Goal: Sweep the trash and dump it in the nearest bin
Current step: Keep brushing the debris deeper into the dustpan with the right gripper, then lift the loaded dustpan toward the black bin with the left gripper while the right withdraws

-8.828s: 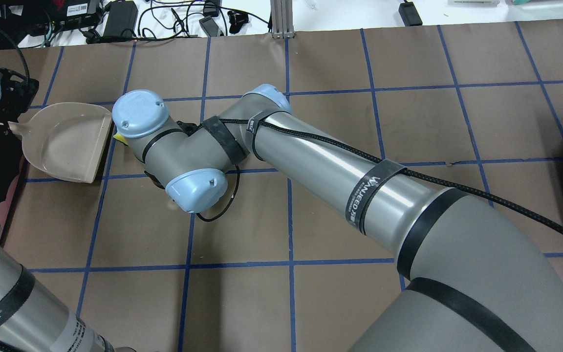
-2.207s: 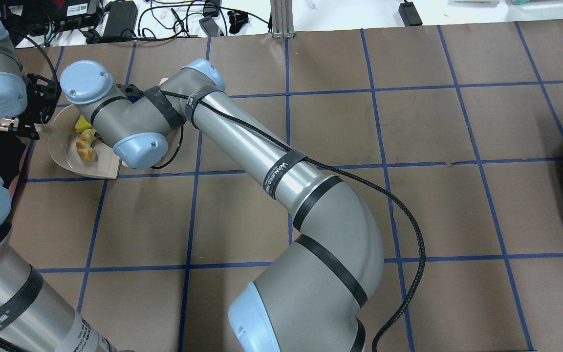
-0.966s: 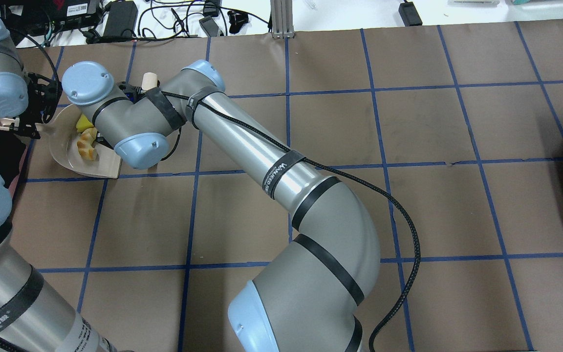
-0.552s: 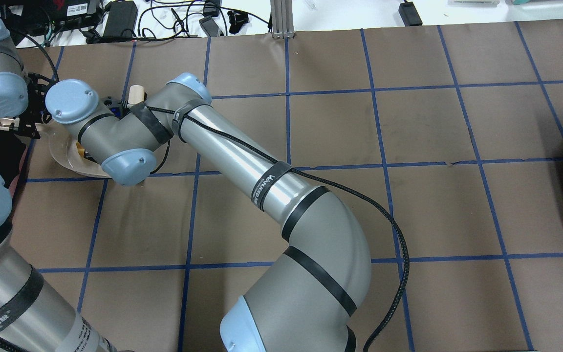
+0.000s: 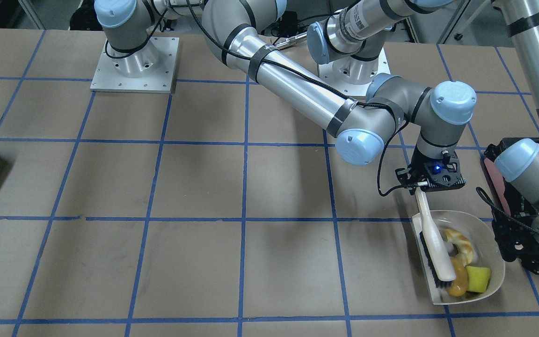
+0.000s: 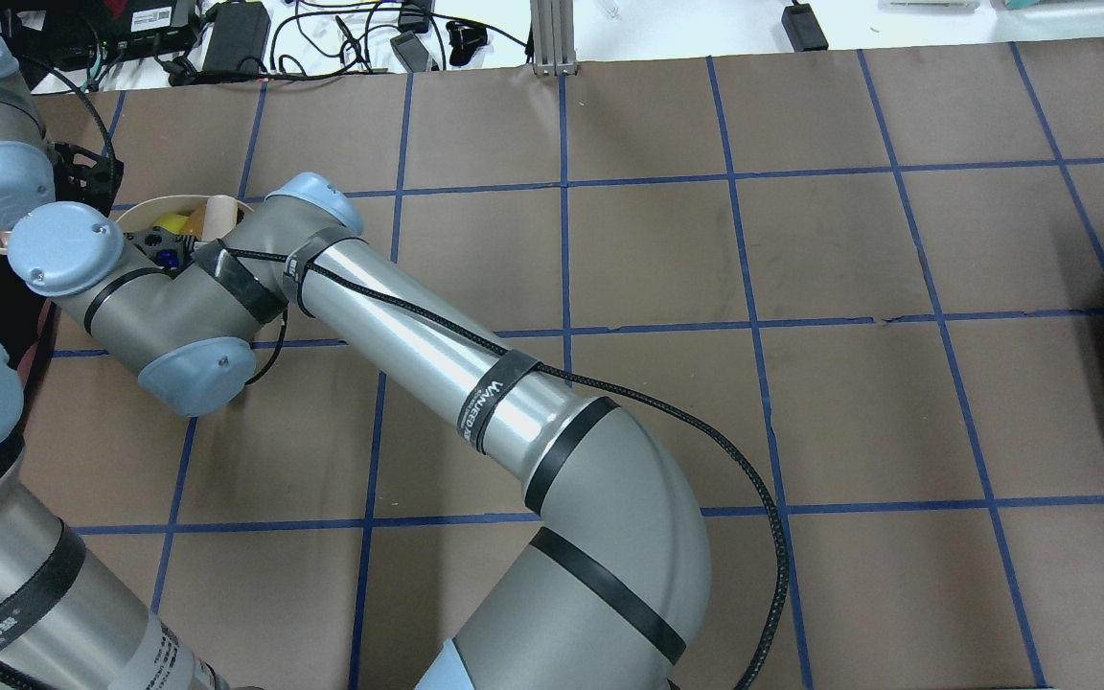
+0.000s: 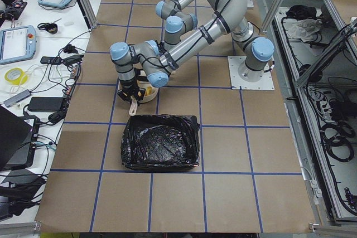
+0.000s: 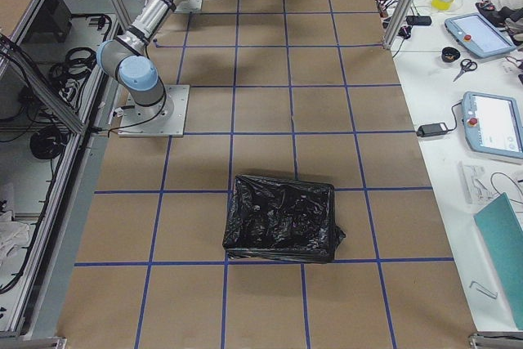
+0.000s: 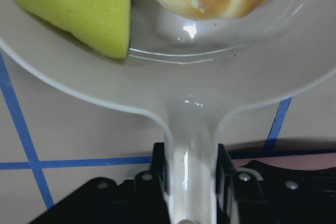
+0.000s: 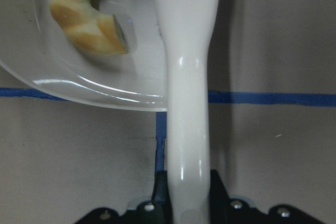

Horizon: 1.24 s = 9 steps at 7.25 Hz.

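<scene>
Brown gridded table (image 5: 194,187): right gripper (image 10: 187,188) clasps brush (image 5: 433,248), left gripper (image 9: 190,174) clasps dustpan (image 9: 236,80) (strap (image 6: 493,410) reads "WANJEED").

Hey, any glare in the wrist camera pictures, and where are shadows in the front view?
Left wrist view: small bright glints on the dustpan. Right wrist view: a glare streak down the brush. Front-facing view: the right arm casts a faint soft shadow on the table.
</scene>
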Available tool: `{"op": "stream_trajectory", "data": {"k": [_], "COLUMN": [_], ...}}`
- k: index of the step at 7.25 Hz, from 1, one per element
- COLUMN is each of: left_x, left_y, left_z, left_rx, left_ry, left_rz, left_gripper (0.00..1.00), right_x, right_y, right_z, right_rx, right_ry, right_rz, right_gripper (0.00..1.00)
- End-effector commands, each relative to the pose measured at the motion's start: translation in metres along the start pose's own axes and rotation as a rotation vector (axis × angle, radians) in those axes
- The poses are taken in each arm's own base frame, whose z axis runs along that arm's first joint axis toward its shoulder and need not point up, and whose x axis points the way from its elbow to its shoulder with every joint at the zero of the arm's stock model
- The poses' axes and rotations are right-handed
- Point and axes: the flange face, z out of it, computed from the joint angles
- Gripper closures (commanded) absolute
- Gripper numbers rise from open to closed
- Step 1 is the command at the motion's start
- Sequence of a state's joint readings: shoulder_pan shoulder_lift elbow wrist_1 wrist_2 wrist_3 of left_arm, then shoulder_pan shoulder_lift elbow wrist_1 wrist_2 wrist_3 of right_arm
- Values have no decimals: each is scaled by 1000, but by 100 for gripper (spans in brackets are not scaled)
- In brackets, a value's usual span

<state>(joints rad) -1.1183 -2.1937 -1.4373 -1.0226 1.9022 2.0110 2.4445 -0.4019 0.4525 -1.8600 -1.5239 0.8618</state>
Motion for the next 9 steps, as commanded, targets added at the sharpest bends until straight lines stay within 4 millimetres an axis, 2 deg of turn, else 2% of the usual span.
{"op": "stream_trajectory", "data": {"k": [1, 2, 3, 4, 5, 6, 7, 8, 9], "left_x": [0, 0, 0, 0, 1, 1, 1, 5, 14], "left_y": [0, 0, 0, 0, 2, -2, 0, 4, 17], "left_z": [0, -1, -1, -2, -5, -10, -14, -24, -34], "left_rx": [0, 1, 1, 2, 1, 48, 118, 132, 203], "left_ry": [0, -2, -2, -4, -8, -36, -70, -80, -84], "left_rz": [0, 0, 1, 2, 1, -2, -19, -33, -62], "left_gripper": [100, 100, 100, 100, 100, 100, 100, 100, 100], "right_x": [11, 31, 44, 52, 75, 103, 131, 162, 194], "right_y": [-6, -23, -35, -34, -43, -59, -68, -77, -84], "right_z": [-13, -27, -50, -62, -76, -101, -137, -162, -184], "right_rx": [-32, -83, -102, -121, -148, -188, -207, -221, -219], "right_ry": [47, 91, 117, 143, 189, 208, 226, 237, 242], "right_rz": [3, 24, 48, 58, 68, 64, 81, 62, 67], "right_gripper": [100, 100, 100, 100, 100, 100, 100, 100, 100]}}
